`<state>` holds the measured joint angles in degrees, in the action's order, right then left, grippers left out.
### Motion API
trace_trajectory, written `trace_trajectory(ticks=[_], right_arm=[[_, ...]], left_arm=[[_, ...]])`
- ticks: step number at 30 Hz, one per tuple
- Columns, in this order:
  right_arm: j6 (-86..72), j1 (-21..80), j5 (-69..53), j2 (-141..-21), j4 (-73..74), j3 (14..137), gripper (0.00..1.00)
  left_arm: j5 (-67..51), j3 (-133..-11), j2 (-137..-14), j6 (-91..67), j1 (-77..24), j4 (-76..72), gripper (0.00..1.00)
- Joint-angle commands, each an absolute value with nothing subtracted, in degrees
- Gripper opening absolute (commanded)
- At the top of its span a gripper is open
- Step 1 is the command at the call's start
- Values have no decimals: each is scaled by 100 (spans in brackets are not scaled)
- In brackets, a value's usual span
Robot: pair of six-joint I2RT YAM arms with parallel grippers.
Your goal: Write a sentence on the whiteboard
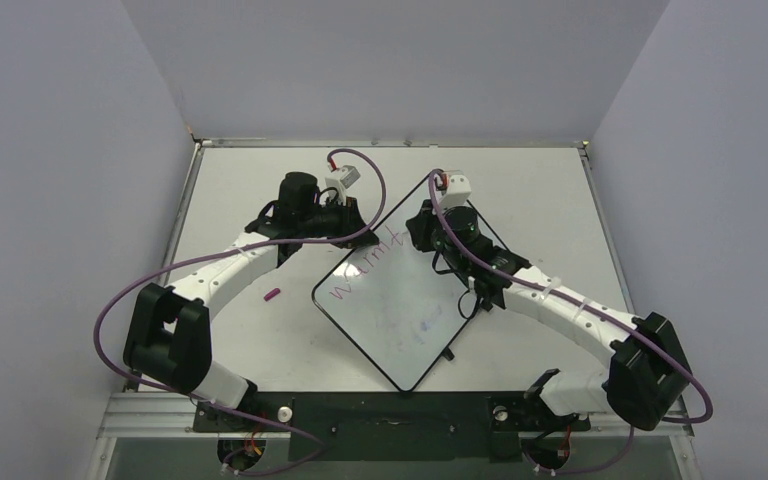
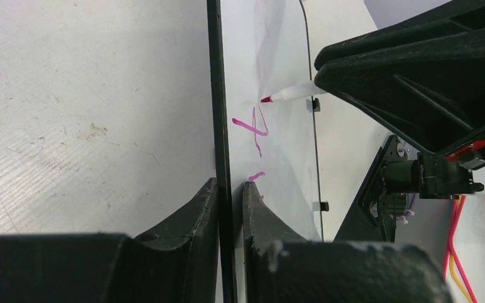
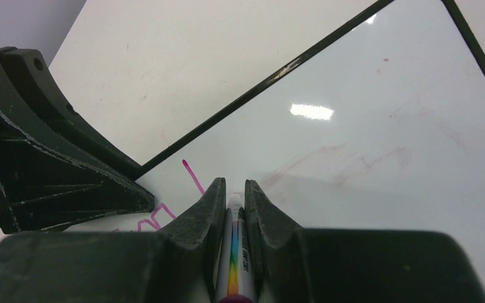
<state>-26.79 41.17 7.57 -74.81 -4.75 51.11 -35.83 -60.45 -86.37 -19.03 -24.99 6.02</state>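
Midway along your whiteboard's (image 1: 385, 340) far-left edge, the left gripper (image 2: 230, 199) pinches its rim; the right gripper (image 3: 233, 189) clamps a marker (image 3: 235, 252), tip beside the sentence (image 1: 365, 265). It lies centred on the table (image 1: 250, 200), long axis near-left to far-right. A cap (image 1: 272, 294) lies left.

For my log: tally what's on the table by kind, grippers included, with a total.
whiteboard: 1
marker: 1
small magenta piece, lying loose: 1
grippers: 2 (left gripper clamped on the whiteboard's edge, right gripper holding the marker)
Total: 5
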Motion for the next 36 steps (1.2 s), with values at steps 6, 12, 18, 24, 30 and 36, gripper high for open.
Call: trace_trajectory(ticks=[6,12,18,24,30,36], right_arm=[[-2420,4066,948,-7122,-205,5707,0],[-2426,4044,874,-7298,-225,5889,0],[-2457,4020,749,-7585,-317,6029,0],[-2481,3988,650,-7809,-376,6129,0],[-2492,3970,584,-7909,-397,6140,0],[-2487,3958,546,-7944,-389,6034,0]], left_arm=[[-3156,-5996,-8409,-1345,-2479,572,0],[-3149,-5994,-8395,-1339,-2481,578,0],[-3149,-5979,-8385,-1334,-2483,577,0],[-3149,-5979,-8371,-1336,-2479,579,0],[-3146,-5992,-8371,-1335,-2479,576,0],[-3146,-5990,-8364,-1334,-2479,571,0]])
